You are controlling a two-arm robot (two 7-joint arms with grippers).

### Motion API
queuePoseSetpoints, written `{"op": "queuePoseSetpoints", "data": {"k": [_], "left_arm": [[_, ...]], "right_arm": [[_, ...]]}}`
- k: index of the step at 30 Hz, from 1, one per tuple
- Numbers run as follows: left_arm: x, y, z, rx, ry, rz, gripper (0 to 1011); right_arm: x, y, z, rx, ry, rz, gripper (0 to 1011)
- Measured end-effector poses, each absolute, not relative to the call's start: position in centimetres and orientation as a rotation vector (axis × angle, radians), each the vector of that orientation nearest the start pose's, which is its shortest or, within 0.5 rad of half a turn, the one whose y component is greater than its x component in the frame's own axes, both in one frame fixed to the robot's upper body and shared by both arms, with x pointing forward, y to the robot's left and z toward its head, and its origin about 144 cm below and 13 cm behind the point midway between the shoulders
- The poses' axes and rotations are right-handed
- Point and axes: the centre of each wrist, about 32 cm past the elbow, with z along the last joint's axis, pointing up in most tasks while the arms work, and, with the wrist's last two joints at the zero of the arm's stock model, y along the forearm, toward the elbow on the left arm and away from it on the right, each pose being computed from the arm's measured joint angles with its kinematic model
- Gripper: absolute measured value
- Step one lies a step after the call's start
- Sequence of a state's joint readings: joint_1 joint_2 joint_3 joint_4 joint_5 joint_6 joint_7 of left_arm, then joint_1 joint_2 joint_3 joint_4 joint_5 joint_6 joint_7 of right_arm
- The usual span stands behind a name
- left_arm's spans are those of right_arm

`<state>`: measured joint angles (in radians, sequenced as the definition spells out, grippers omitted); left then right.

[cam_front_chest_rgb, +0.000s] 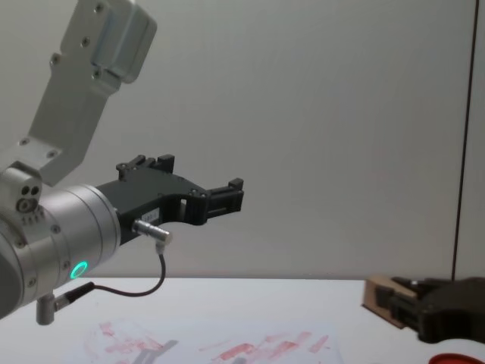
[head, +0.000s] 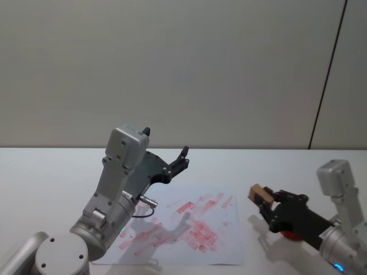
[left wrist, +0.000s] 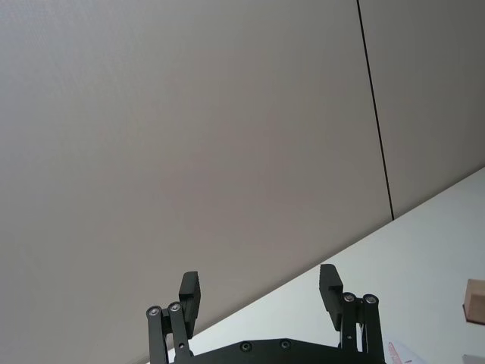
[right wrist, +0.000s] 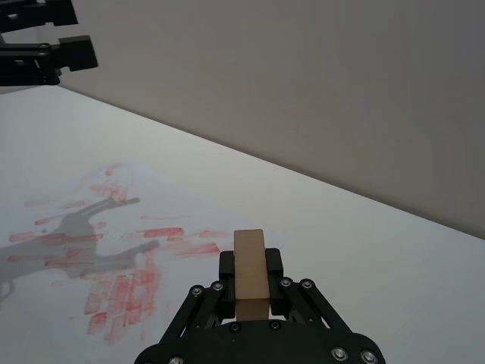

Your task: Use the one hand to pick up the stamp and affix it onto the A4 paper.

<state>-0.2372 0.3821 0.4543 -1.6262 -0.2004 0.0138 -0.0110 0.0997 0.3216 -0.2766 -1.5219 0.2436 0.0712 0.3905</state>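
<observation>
My right gripper is clamped on the stamp, the tan wooden block pinched between both black fingers with its end standing out past the fingertips. In the head view the stamp is held in the air just off the right edge of the A4 paper, not touching it. The right wrist view shows the block pointing toward the sheet, whose red and pink smears lie ahead and to the left of it.

The paper lies flat on the white table, near the front, between my two arms. A flat red round thing sits on the table under my right gripper.

My left gripper is raised above the far left part of the paper, fingers spread apart, holding nothing. It casts a shadow across the smears.
</observation>
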Motion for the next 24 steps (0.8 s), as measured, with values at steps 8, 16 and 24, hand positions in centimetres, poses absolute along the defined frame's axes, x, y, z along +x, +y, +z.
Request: {"op": "queuePoseSetpoints", "data": {"k": [8, 16, 24], "left_arm": [[49.2, 19.8, 120.4, 0.061, -0.268, 1.124, 1002], [49.2, 19.8, 120.4, 0.061, -0.268, 1.124, 1002], [49.2, 19.8, 120.4, 0.061, -0.268, 1.124, 1003]], "right_arm": [[47.2, -25.8, 114.5, -0.171, 0.021, -0.984, 220], [46.6, -26.9, 113.8, -0.204, 0.032, -1.014, 221], [46.4, -27.6, 113.0, -0.230, 0.041, -1.041, 220]]}}
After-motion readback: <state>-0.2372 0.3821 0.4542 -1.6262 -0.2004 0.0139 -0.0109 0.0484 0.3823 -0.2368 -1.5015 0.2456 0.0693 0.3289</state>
